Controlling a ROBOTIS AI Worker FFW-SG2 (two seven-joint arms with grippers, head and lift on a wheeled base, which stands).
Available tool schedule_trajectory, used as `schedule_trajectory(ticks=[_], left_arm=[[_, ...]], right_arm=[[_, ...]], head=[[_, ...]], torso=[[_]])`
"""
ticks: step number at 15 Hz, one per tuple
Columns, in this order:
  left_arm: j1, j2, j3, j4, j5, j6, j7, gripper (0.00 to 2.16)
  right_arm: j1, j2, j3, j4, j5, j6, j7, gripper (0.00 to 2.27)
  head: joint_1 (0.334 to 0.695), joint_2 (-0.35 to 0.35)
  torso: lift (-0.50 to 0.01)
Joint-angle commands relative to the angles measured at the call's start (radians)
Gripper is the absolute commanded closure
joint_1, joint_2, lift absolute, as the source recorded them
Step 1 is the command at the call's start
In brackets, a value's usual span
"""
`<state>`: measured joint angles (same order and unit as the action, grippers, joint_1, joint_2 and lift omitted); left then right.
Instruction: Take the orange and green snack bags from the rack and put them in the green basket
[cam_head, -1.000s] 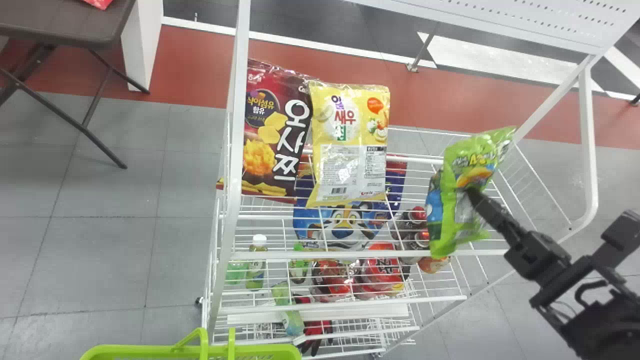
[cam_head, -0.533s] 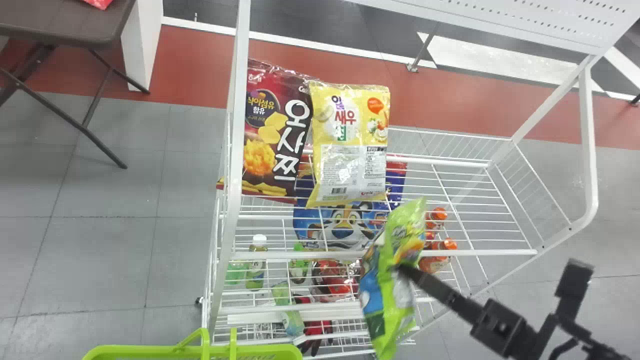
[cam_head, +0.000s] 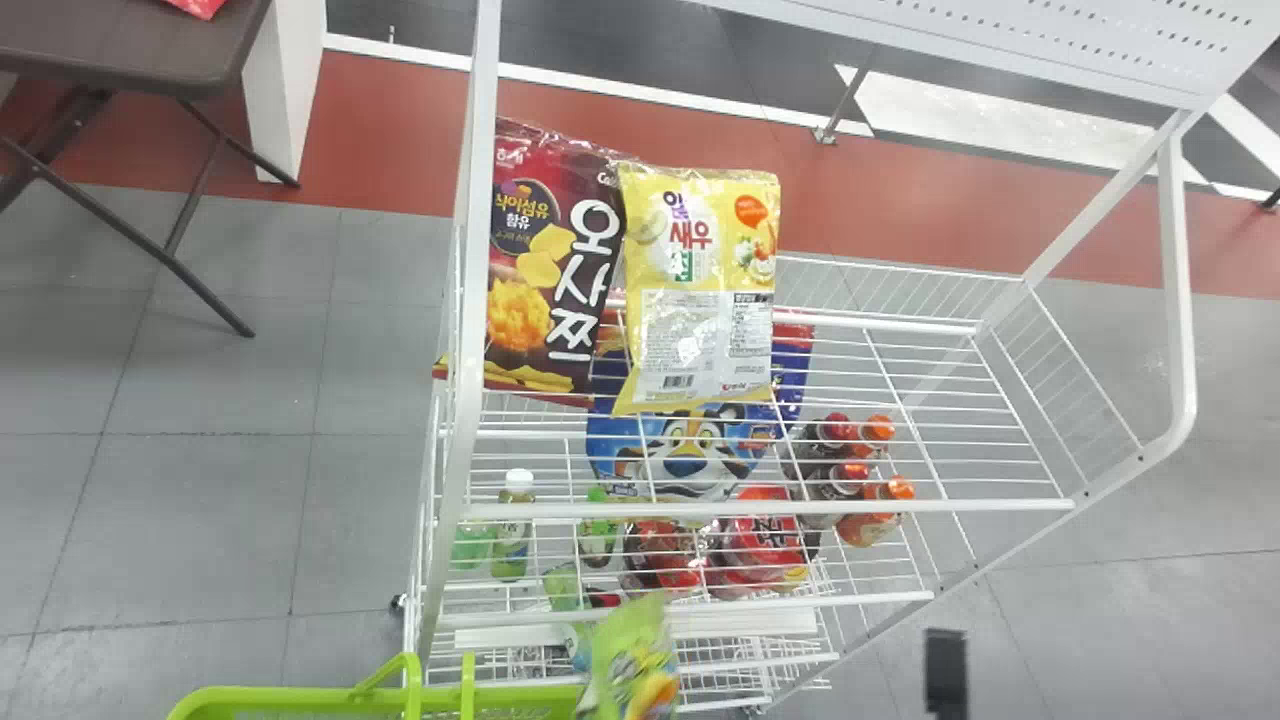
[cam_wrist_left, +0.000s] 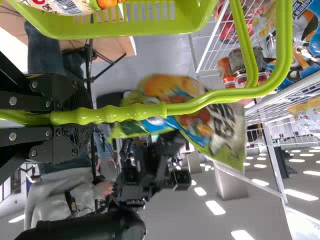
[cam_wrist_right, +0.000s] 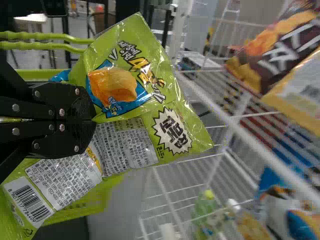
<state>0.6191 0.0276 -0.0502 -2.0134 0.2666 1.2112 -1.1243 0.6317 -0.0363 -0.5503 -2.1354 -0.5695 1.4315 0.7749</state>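
A glossy, crinkled green bag (cam_head: 635, 660) is pinched by the right gripper (cam_wrist_right: 93, 121) near the basket's (cam_head: 290, 700) edge, outside the wire rack (cam_head: 760, 509); the smooth, curved plastic handle (cam_wrist_left: 135, 113) is clasped by the left gripper (cam_wrist_left: 84, 118).

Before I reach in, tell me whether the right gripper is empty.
No, the right gripper holds the green snack bag, pinched between its fingers.
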Motion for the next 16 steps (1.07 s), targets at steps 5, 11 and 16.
schedule_trajectory(ticks=[5,11,16], left_arm=[[-0.007,0.0,0.0,0.007,0.002,0.0,-0.008,2.13],[-0.016,0.006,0.0,0.016,0.019,0.0,-0.022,2.13],[-0.015,0.005,-0.002,0.015,0.02,-0.003,-0.025,2.13]], right_arm=[[-0.007,-0.028,0.242,0.092,0.123,-0.085,-0.095,2.25],[-0.11,-0.043,0.383,0.249,0.154,-0.156,-0.149,2.25],[-0.182,-0.053,0.495,0.424,0.184,-0.3,-0.201,2.25]], head=[[0.695,-0.35],[0.695,-0.35],[0.695,-0.35]], torso=[[0.0],[0.0],[0.0]])
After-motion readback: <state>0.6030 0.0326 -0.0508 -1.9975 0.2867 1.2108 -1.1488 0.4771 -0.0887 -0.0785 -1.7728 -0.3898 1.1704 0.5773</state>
